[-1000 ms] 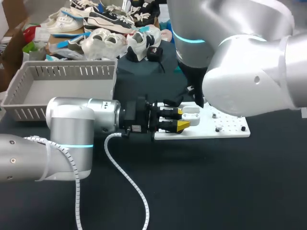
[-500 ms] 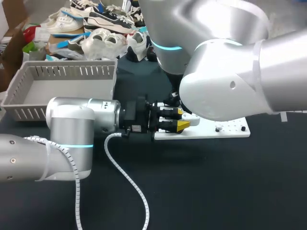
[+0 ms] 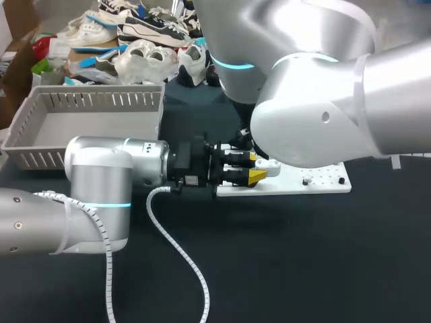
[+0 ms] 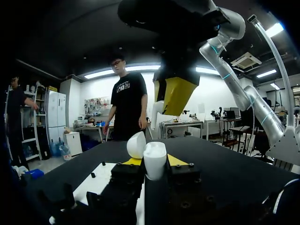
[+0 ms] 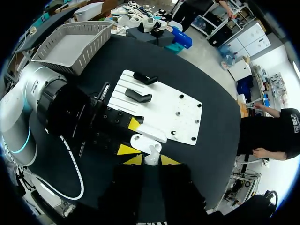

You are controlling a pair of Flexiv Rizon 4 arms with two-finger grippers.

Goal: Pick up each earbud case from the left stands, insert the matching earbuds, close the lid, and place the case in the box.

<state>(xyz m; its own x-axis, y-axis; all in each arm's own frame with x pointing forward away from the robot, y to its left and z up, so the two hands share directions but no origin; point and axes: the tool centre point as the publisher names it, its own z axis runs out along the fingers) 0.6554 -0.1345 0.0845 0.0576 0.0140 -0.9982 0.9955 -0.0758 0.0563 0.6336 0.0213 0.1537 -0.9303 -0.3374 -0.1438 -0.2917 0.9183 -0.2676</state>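
The big right arm (image 3: 323, 101) stands in the way in the head view. It hides much of the white board (image 3: 323, 180) and most of its own end effector. The left arm (image 3: 101, 182) lies low over the dark desk (image 3: 303, 262). The left end effector (image 3: 256, 168) is clamped on one white earbud case (image 3: 267, 163), right at the end of the board nearest that arm. A white curly cable (image 3: 178, 252) runs from the left arm across the desk. One gray box (image 3: 101, 101) with slotted walls sits on the desk on the far side of the left arm, well apart from the case.

The left wrist view shows more of the case. It stands upright between that end effector's two yellow tips, touched from both sides, and its lid (image 4: 137, 144) is open and tipped to one side. The right end effector (image 4: 174, 96) hangs just above the case — I cannot tell if it is apart or together.

The right wrist view looks straight down. The right end effector (image 5: 151, 159) is over the case. Only here can you count two black stands on the board, one (image 5: 145, 78) and the other (image 5: 138, 96). They lie side by side, beyond the case. A few small black dots mark the rest of the board.
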